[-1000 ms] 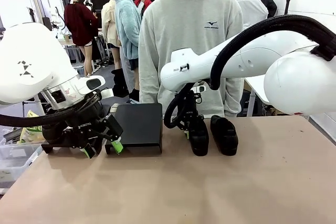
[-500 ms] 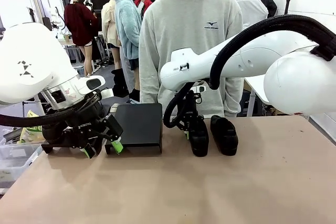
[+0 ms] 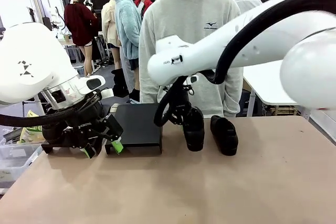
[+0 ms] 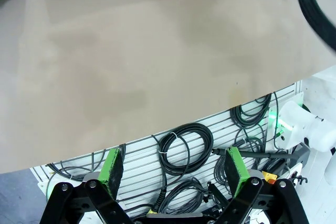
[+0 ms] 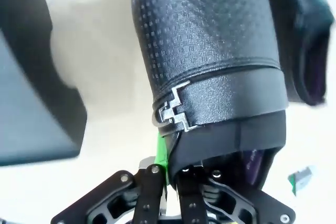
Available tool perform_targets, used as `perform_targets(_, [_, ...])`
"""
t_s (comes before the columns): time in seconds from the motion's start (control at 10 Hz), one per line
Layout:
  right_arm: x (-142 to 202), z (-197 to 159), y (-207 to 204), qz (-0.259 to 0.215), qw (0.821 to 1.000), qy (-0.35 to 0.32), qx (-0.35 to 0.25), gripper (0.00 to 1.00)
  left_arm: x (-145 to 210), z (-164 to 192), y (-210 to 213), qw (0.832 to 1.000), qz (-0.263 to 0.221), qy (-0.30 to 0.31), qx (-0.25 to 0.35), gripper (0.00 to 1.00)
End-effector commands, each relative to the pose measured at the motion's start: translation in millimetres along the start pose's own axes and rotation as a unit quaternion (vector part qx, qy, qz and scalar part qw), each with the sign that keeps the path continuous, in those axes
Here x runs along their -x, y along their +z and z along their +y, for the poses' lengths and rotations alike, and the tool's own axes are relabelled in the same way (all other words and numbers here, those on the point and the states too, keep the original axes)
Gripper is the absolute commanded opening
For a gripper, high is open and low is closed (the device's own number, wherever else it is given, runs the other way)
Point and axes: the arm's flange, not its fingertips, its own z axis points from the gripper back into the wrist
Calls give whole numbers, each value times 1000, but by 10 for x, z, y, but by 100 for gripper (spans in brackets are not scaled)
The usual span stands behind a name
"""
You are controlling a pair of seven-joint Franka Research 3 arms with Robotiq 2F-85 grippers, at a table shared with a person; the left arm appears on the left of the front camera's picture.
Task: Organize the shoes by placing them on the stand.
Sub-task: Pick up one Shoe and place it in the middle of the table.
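A black shoe (image 3: 193, 128) hangs tilted just above the table, right of the black stand (image 3: 139, 124). My right gripper (image 5: 170, 169) is shut on this shoe's (image 5: 210, 51) ankle collar from the heel side. In the right wrist view the stand (image 5: 31, 103) lies to the left. A second black shoe (image 3: 224, 135) rests on the table to the right, and its edge (image 5: 307, 40) is in the right wrist view. My left gripper (image 3: 102, 149) hovers open in front of the stand's left end. Its green pads (image 4: 111, 163) stand wide apart with nothing between them, over the table's (image 4: 157, 51) near edge.
A person in a grey sweatshirt (image 3: 184, 30) stands at the far side behind the stand and shoes. A clear plastic bin (image 3: 10, 161) sits off the table's left edge. The near half of the tabletop (image 3: 210, 192) is bare. Cables (image 4: 184, 145) hang below the near edge.
My right arm has risen and swung left with the shoe, lifting it off the table and tipping it. The left arm and the second shoe have not moved.
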Motion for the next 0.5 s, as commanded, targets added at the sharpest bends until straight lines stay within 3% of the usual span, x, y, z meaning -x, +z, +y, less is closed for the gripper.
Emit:
perform_targets(0.0, [581, -136, 154, -35, 996, -60, 54, 0, 4, 5, 2, 1000, 4, -2, 10, 100])
perform_targets(0.2, [916, -112, 156, -22, 997, -63, 47, 0, 4, 5, 2, 1000, 4, -2, 10, 100])
perform_targets(0.4, [1184, 17, -15, -9, 1000, -11, 22, 0, 4, 5, 2, 1000, 4, -2, 10, 100])
